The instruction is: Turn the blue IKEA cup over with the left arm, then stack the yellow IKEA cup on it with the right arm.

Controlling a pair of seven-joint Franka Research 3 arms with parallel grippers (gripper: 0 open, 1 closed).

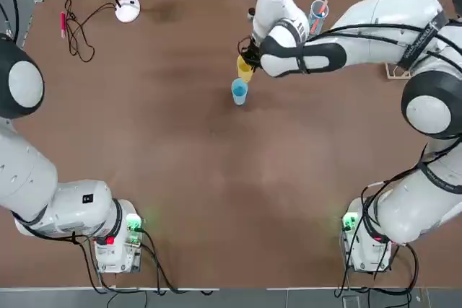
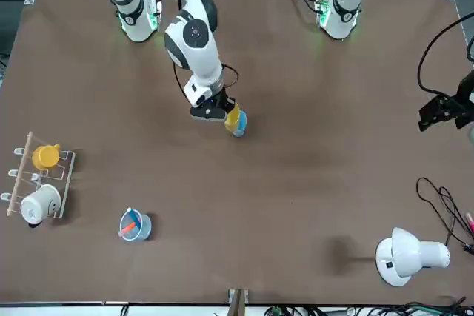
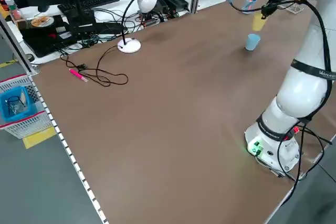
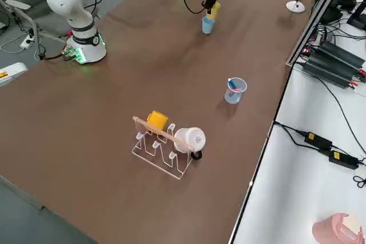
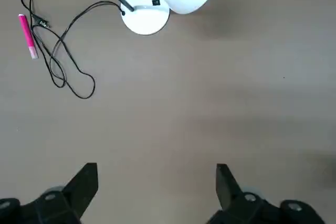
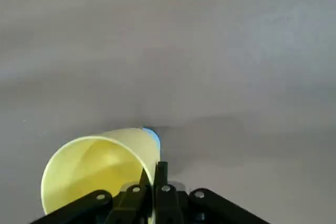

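Now your right gripper (image 2: 222,112) pinches the yellow IKEA cup (image 1: 245,69) aloft beside the blue IKEA cup (image 1: 239,91); centre it directly overhead, then lower squarely. Left gripper (image 5: 156,192) parked, fingers wide.

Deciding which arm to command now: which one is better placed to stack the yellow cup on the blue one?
Right. The right gripper is shut on the yellow IKEA cup, held beside the blue IKEA cup. The left gripper is open, empty, far from both.
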